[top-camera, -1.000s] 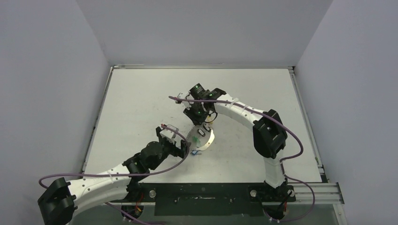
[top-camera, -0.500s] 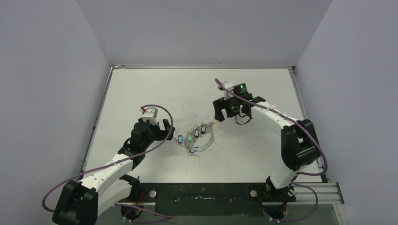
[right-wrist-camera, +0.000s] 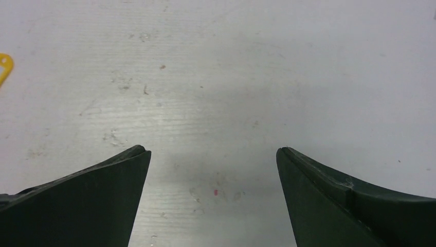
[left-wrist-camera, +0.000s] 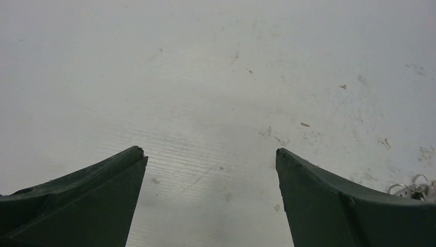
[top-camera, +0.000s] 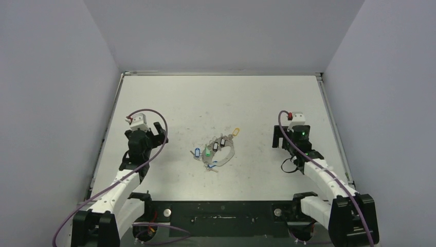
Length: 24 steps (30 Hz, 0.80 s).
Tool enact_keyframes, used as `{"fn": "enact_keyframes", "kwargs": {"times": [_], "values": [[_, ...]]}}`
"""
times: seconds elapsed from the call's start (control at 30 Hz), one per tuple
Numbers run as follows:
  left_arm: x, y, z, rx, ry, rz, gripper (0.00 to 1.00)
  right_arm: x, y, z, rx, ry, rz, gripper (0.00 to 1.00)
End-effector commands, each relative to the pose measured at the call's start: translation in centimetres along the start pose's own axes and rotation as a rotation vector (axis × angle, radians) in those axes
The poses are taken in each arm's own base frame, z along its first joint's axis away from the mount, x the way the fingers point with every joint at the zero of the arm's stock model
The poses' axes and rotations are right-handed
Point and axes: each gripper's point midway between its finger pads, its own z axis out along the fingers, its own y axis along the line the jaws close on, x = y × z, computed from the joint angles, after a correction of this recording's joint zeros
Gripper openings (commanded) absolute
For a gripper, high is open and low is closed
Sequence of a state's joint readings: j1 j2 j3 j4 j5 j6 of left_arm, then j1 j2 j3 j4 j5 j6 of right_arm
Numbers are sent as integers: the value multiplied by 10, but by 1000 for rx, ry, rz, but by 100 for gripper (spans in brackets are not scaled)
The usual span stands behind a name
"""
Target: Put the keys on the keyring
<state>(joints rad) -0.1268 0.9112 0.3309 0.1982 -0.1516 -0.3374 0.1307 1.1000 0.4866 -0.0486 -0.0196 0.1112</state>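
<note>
The keys lie in a bunch mid-table: a blue-tagged key (top-camera: 196,153), a green one (top-camera: 207,151), black ones (top-camera: 216,146) and a yellow one (top-camera: 236,132) at the upper right. The silvery keyring (top-camera: 229,153) curves round their right side; whether each key is threaded on it is too small to tell. My left gripper (top-camera: 152,135) (left-wrist-camera: 210,150) is open and empty, well left of the bunch. My right gripper (top-camera: 288,136) (right-wrist-camera: 213,150) is open and empty, well right of it. The yellow key (right-wrist-camera: 4,69) shows at the right wrist view's left edge.
Small metal rings of the bunch (left-wrist-camera: 413,187) peek in at the left wrist view's lower right. Raised table edges (top-camera: 109,128) run along left, back and right. Purple cables (top-camera: 154,116) loop off both wrists.
Both arms drew back from the bunch, left arm to the left, right arm to the right. The right gripper opened and let go.
</note>
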Motion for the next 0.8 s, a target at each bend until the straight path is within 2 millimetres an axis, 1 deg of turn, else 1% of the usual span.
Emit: {"fn": "enact_keyframes", "kwargs": {"times": [0.0, 0.07, 0.13, 0.23, 0.3, 0.37, 0.43, 0.5, 0.57, 0.67, 0.7, 0.77], "values": [[-21, 23, 2, -130, -57, -16, 96, -18, -33, -7, 181, -202, 32, 100], [-22, 20, 6, -115, -39, 32, 96, -14, -41, -6, 223, -224, 29, 100], [-23, 24, 7, -141, -32, 37, 97, -17, -44, -3, 240, -239, 20, 100], [-20, 33, 4, -183, -9, 82, 97, -22, -45, 5, 255, -272, 49, 100], [-22, 38, 0, -213, -21, 65, 97, -25, -48, 12, 272, -291, 55, 100], [-22, 39, -1, -215, -27, 66, 97, -29, -49, 19, 284, -292, 41, 100], [-22, 37, -3, -192, -16, 127, 97, -33, -52, 22, 301, -309, 35, 100], [-14, 42, -5, -202, 5, 154, 97, -35, -55, 24, 318, -330, 30, 100], [-6, 50, -6, -232, 7, 175, 97, -40, -57, 26, 327, -364, 20, 100], [7, 57, -3, -229, -39, 177, 97, -47, -58, 32, 339, -397, 13, 100], [8, 58, -1, -225, -80, 178, 97, -49, -58, 35, 340, -405, 11, 100], [0, 59, 4, -235, -118, 179, 97, -48, -59, 42, 340, -433, 35, 100]]}}
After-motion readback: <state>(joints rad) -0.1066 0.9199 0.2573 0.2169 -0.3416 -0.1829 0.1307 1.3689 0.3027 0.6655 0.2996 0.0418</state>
